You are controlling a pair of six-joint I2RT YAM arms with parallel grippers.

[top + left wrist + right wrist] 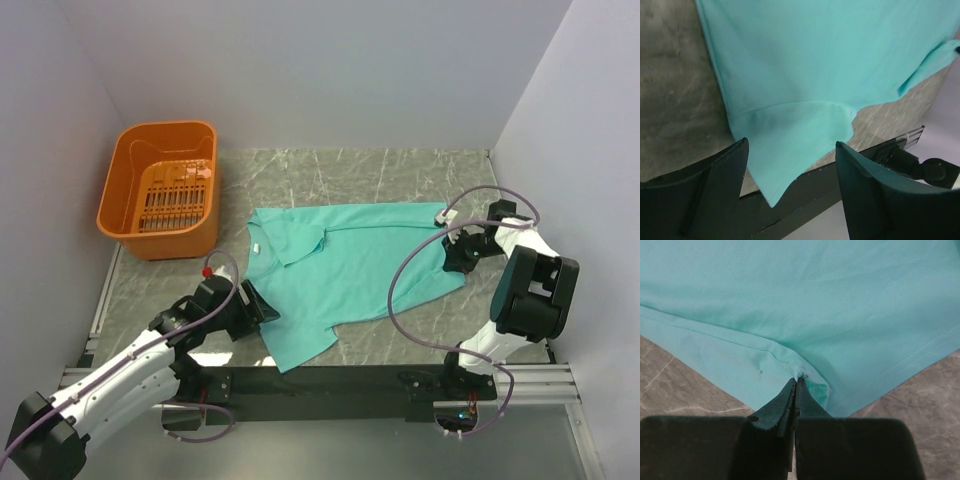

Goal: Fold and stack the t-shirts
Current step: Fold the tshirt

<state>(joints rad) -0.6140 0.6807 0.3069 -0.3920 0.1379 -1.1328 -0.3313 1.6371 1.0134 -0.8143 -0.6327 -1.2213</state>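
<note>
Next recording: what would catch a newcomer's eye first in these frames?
A teal-green t-shirt lies spread, slightly rumpled, in the middle of the marbled table, with an orange slotted basket at the far left corner. The right gripper has its jaws pinched shut on a stitched edge at the shirt's right end. The left gripper stands open at the shirt's near left edge.

The white-and-black left arm (pixel 118 380) and right arm (pixel 535 285) carry thin lilac cables (pixel 398 290); the left tool (pixel 791 147) and right tool (pixel 796 385) are dark.
</note>
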